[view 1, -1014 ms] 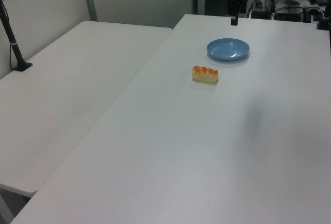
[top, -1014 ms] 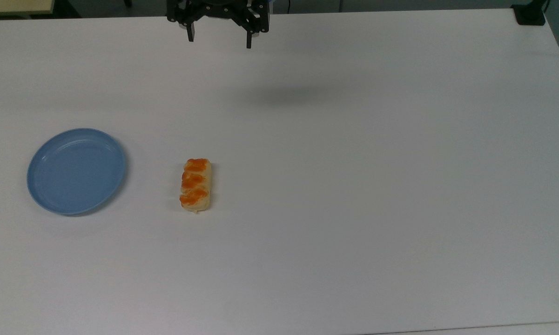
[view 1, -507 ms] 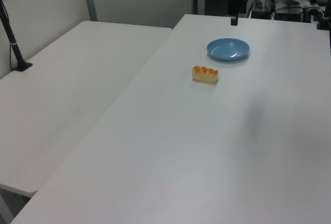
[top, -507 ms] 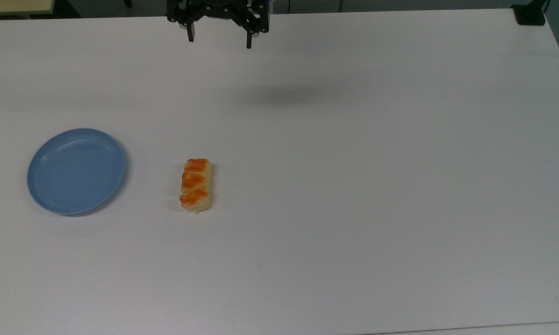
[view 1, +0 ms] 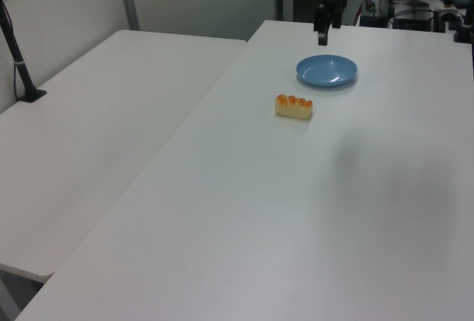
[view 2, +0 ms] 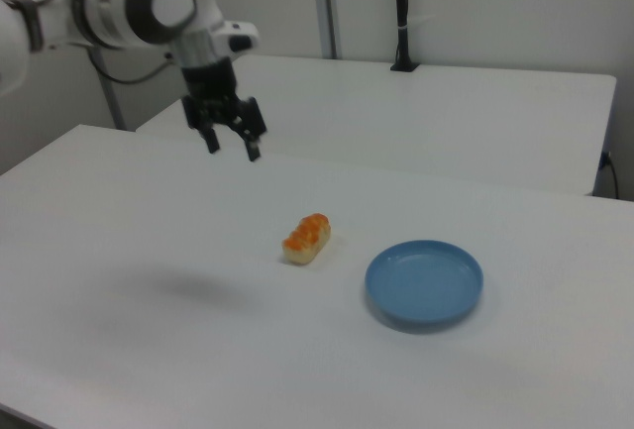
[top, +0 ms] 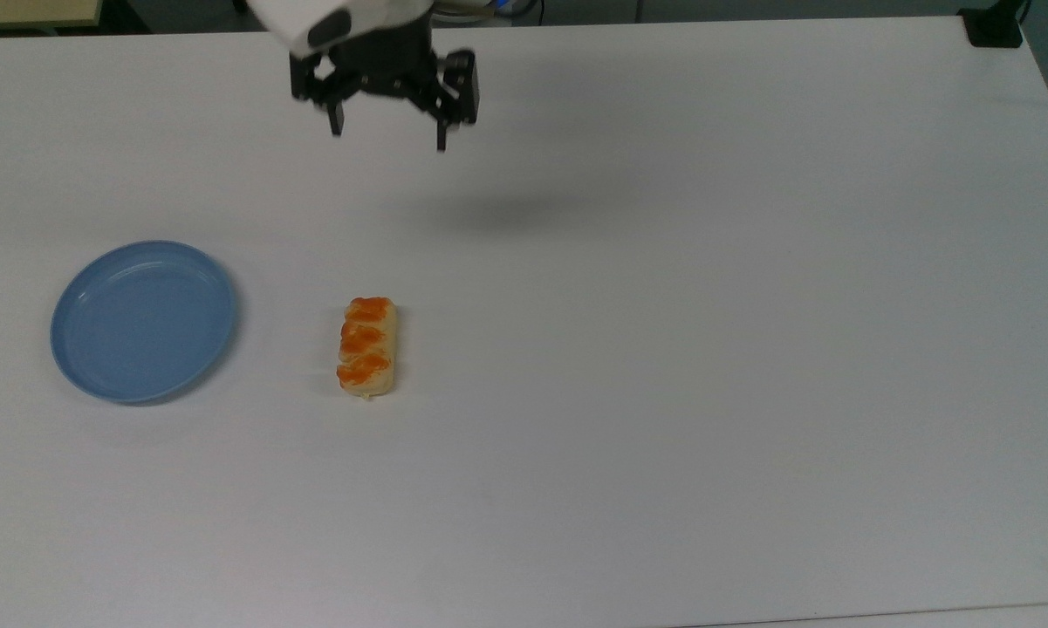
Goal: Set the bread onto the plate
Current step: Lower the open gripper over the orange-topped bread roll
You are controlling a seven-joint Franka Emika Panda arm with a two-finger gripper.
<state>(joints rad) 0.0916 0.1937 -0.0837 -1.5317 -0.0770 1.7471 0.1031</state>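
The bread (top: 367, 346) is a pale-yellow roll with orange-brown patches, lying on the white table; it also shows as the bread (view 1: 294, 105) and the bread (view 2: 306, 238). The light-blue plate (top: 143, 320) sits empty to the top view's left of it, seen too as the plate (view 1: 326, 70) and the plate (view 2: 424, 282). My gripper (top: 388, 139) hangs open well above the table, toward the top view's upper edge from the bread, with nothing between its fingers. It appears again as the gripper (view 2: 233, 145) and the gripper (view 1: 323, 37).
The white table (top: 663, 349) stretches wide to the top view's right. A second white table (view 1: 96, 128) adjoins it at the left view's left, with a black post (view 1: 18, 61) on it. A dark clamp (top: 995, 26) sits at the top view's upper right corner.
My gripper has come down from the top view's upper edge toward the bread and shifted slightly left, still open. Bread and plate have not moved.
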